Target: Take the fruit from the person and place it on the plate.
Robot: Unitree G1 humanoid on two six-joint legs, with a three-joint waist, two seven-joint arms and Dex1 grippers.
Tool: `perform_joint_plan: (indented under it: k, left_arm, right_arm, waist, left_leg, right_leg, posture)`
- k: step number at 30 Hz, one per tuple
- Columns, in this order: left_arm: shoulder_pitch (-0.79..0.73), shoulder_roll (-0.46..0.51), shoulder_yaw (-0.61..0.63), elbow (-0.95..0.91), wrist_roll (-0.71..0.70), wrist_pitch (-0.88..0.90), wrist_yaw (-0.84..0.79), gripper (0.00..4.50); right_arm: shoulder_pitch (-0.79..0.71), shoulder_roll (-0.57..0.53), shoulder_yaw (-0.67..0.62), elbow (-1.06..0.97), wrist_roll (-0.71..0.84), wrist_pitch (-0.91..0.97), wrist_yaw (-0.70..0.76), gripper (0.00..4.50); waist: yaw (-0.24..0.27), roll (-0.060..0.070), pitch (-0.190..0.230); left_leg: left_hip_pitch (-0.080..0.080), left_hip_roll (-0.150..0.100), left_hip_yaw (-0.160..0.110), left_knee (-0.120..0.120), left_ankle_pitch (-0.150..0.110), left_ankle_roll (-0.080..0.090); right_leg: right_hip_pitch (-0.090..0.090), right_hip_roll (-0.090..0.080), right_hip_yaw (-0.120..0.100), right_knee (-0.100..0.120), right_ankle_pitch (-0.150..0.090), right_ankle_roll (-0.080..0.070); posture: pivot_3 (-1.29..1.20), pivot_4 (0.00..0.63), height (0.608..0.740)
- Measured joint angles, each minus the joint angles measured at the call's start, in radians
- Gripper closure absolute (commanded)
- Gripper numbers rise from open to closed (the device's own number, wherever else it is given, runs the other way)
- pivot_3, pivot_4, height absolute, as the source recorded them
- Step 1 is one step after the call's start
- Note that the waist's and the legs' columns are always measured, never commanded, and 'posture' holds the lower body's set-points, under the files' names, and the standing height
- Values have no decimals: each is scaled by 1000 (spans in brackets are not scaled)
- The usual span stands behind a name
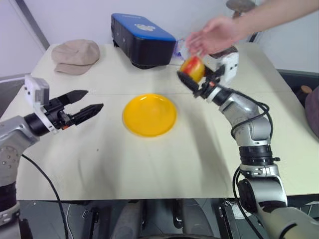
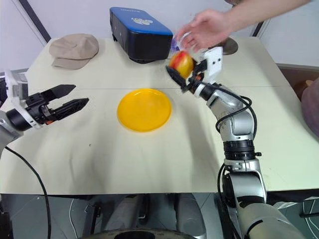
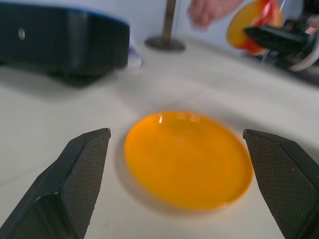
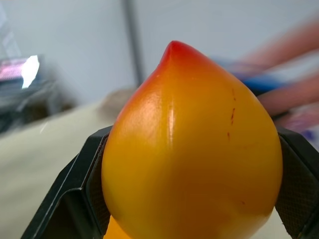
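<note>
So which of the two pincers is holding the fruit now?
The right pincer: its black fingers are shut on the fruit, raised beside the person's hand. The left pincer is open with nothing between its fingers.

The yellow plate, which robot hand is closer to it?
The right, though only slightly. The left gripper hovers open beside the plate, fingers pointing toward it. The right gripper is raised beyond the plate's far right edge, shut on the fruit under the person's hand.
</note>
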Motion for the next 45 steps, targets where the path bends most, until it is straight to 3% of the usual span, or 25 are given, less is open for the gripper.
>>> perform_joint_plan:
  k: [3, 8, 13, 15, 27, 36, 45]
  left_arm:
    - [76, 30, -39, 14, 90, -48, -29, 0]
    - [133, 6, -76, 19, 159, -99, -36, 0]
    - [149, -23, -83, 17, 184, -118, -13, 0]
    - [149, -36, -82, 11, 184, -123, -2, 0]
    - [105, -86, -75, 10, 184, -138, 61, 0]
    - [-12, -140, 1, 175, 229, -245, 189, 0]
    - [34, -174, 8, 197, 240, -271, 210, 0]
  right_arm:
    - [55, 61, 121, -4, -47, 20, 22, 1076]
    - [1, 143, 207, 127, -135, -30, 23, 1076]
    - [-45, 163, 216, 247, -196, -110, 46, 1076]
    - [-46, 163, 216, 287, -214, -128, 55, 15]
    - [-63, 147, 168, 324, -240, -163, 87, 15]
    - [-39, -23, -44, 52, -134, -3, 42, 15]
    - [163, -216, -189, -61, -96, 90, 27, 15]
  waist:
    - [-1, 1, 0]
    - [9, 1, 0]
    - [8, 0, 0]
    - [6, 1, 0]
    - [6, 1, 0]
    - [10, 0, 0]
    - [10, 0, 0]
  left_leg:
    - [0, 0, 0, -1, 0, 0]
    - [0, -1, 0, -1, 0, -1]
    - [0, -1, 0, -1, 0, -1]
    - [0, -1, 0, -1, 0, -1]
    - [0, -1, 0, -1, 0, -1]
    - [-1, -2, 0, -1, 0, -1]
    - [-1, -2, 0, -1, 0, 0]
  right_leg:
    - [-1, 0, 0, 0, 0, -1]
    - [-1, 0, 0, -1, 0, -3]
    - [-1, 0, 0, -1, 1, -2]
    - [-1, -1, 0, -1, 1, -2]
    - [-1, 0, 0, -1, 1, -2]
    - [-1, -1, 0, -1, 1, -1]
    - [0, -2, 0, -1, 1, -1]
  posture:
    - [0, 150, 740]
    - [0, 150, 740]
    - [0, 150, 740]
    - [0, 150, 740]
    - [0, 150, 740]
    - [0, 150, 740]
    - [0, 150, 740]
